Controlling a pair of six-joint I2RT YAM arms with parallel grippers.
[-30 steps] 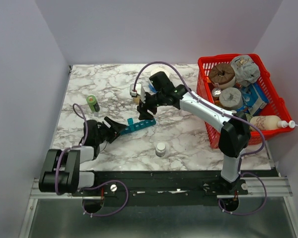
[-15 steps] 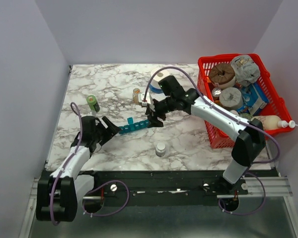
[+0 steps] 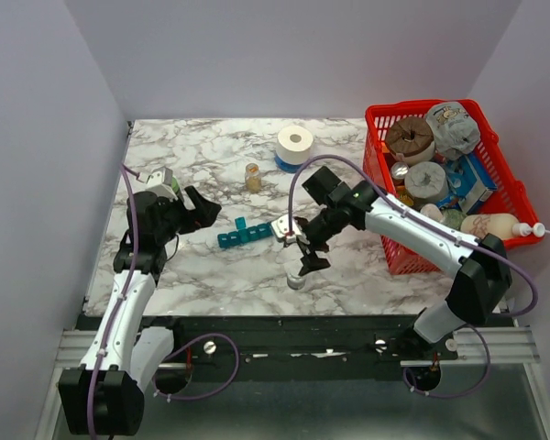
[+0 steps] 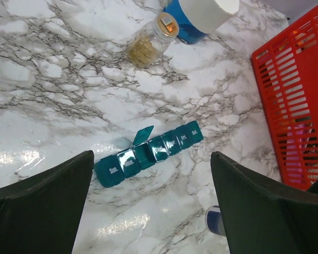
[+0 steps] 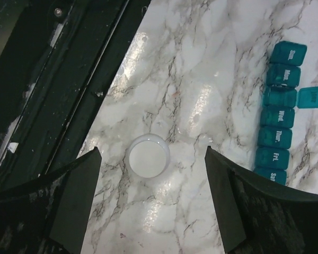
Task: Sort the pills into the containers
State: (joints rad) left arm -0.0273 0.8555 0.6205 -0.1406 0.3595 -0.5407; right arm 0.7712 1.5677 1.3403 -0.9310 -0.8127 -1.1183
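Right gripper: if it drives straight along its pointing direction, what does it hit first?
Probably the white-capped bottle, which stands framed between the right gripper's open fingers in the wrist view. How far above it the gripper is remains unclear.

The left claw (image 3: pixel 202 207) is wide open on the left side. The right claw (image 3: pixel 307 255) points down, open too.

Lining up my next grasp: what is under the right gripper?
A small white-capped bottle stands on the marble table below the right gripper, whose jaws are open. In the wrist view its cap hides the body and any contents.
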